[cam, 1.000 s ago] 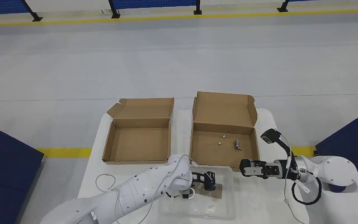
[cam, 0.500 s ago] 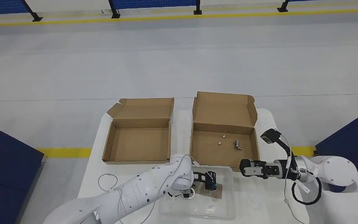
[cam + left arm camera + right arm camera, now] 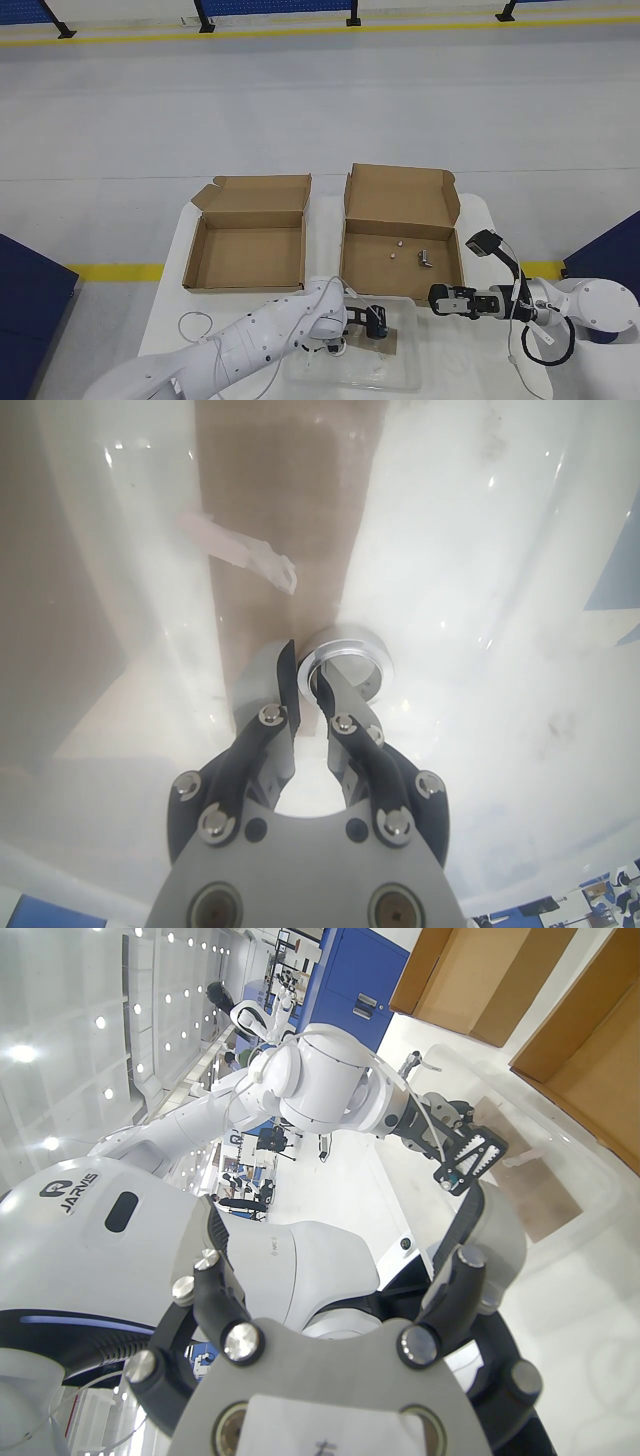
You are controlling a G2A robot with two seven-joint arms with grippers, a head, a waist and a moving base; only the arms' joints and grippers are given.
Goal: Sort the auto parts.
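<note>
Left gripper (image 3: 303, 680) barely shifted, pinching ring (image 3: 350, 650); white table (image 3: 455, 350), grey floor (image 3: 300, 100).

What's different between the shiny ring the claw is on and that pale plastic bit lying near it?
The metal ring is round and shiny; the plastic piece is long, pale and see-through. The ring is pinched by the left gripper, one finger inside it and one outside; the plastic piece lies free, untouched. Both are in the clear bin.
</note>
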